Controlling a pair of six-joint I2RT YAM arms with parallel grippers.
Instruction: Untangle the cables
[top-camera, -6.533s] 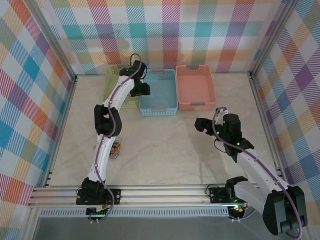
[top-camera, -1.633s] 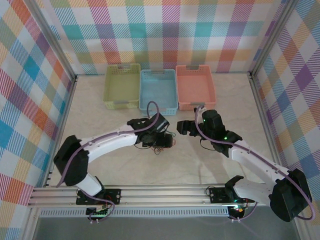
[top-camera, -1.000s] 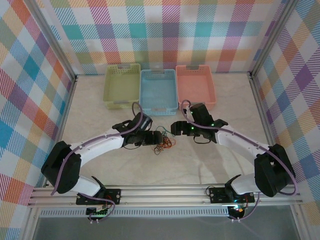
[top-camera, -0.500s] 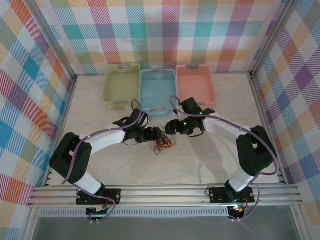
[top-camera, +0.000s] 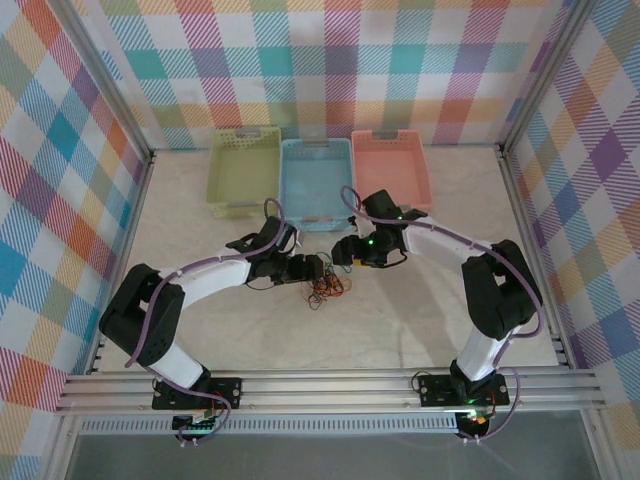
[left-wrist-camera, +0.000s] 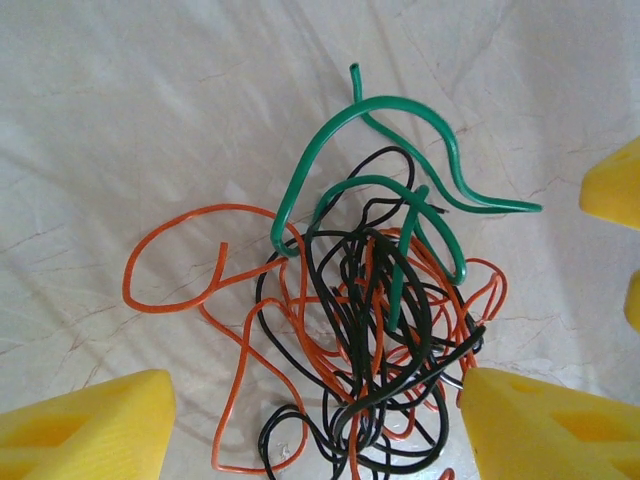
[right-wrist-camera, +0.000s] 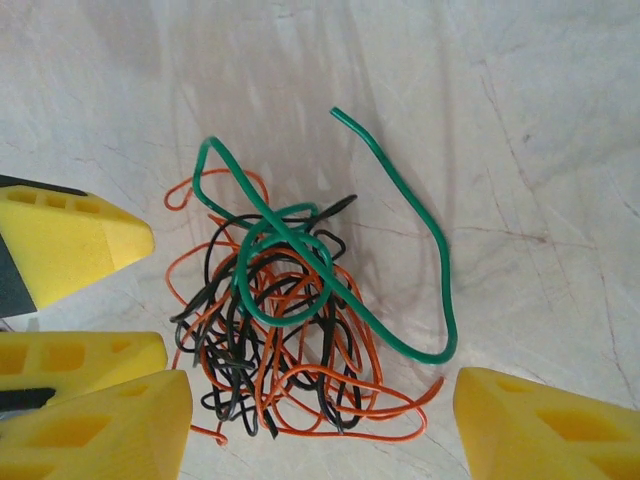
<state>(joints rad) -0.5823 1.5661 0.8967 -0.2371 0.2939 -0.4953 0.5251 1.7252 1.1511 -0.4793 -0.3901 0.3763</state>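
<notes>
From above, a tangle of thin flexible cables (top-camera: 325, 290) in orange-red, black and green is lying on the pale marbled tabletop (top-camera: 400, 320) near its middle. The left gripper (top-camera: 320, 270) is hovering at the tangle's eleven o'clock and the right gripper (top-camera: 342, 258) at its one o'clock, the two close together. Three perforated plastic baskets are sitting side by side at twelve o'clock: yellow-green (top-camera: 243, 175), light blue (top-camera: 316, 180) and salmon pink (top-camera: 390, 172).

From the left wrist, the knot is lying between that gripper's yellow wedge-shaped fingers (left-wrist-camera: 85, 425). They are standing wide apart and holding nothing. A green wire is arching out toward twelve o'clock, and an orange loop is reaching toward nine o'clock.

From the right wrist, its own yellow fingers (right-wrist-camera: 550, 425) are likewise spread wide, gripping nothing, with the tangle between and just above them. A long green strand is curving out toward two o'clock.
</notes>
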